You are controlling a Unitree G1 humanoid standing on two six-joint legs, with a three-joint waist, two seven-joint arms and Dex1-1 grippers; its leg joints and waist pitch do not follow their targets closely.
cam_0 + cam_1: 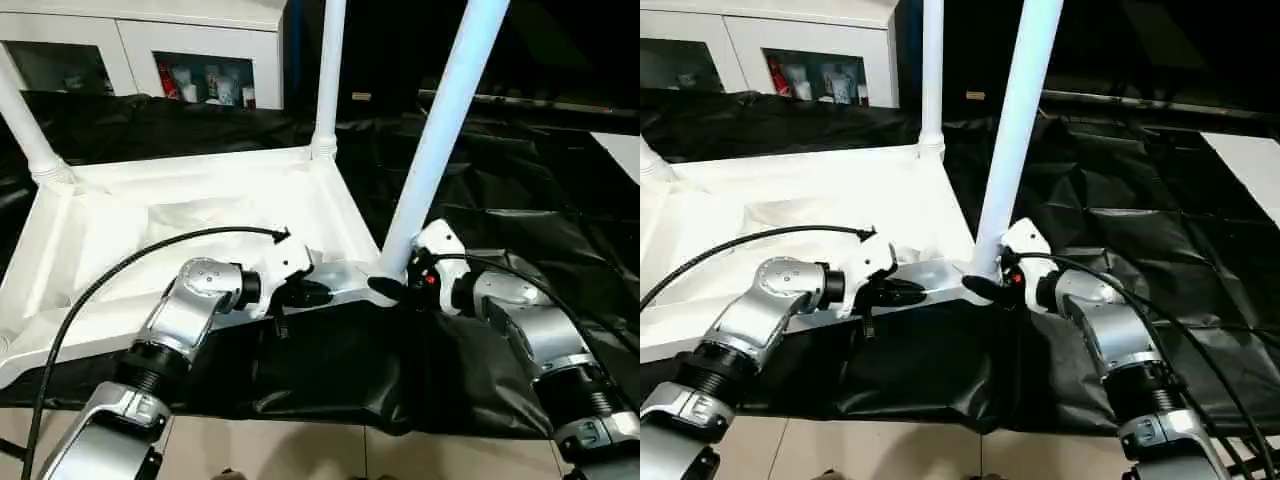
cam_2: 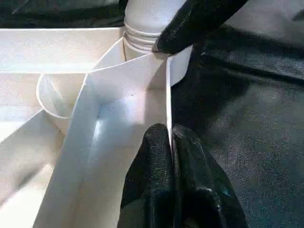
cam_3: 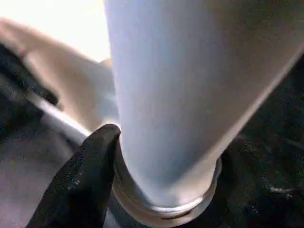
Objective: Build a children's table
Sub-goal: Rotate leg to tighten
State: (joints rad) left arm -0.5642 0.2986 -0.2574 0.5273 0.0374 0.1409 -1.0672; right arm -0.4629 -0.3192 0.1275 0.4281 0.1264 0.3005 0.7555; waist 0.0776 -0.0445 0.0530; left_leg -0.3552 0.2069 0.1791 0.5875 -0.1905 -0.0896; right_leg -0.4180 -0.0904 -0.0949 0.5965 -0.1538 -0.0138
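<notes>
The children's table top [image 1: 200, 200] lies upside down on a black sheet, ribs facing up. Three white legs stand in its corner sockets: far left [image 1: 25, 125], far right [image 1: 328, 80] and near right [image 1: 440, 130]. My left gripper [image 1: 305, 293] is shut on the thin near rim wall of the top, its fingertips [image 2: 156, 142] pinching the wall close to the near right corner. My right gripper [image 1: 390, 288] wraps the base of the near right leg just above its socket. One of its fingers [image 3: 95, 156] presses on the leg's collar; the other is hidden behind the leg.
A white glass-door cabinet [image 1: 150, 50] stands behind the table top. The black sheet [image 1: 500, 180] spreads far to the right, up to a white surface [image 1: 622, 150]. Light floor tiles [image 1: 300, 450] show along the near edge. A black cable [image 1: 120, 270] loops over my left forearm.
</notes>
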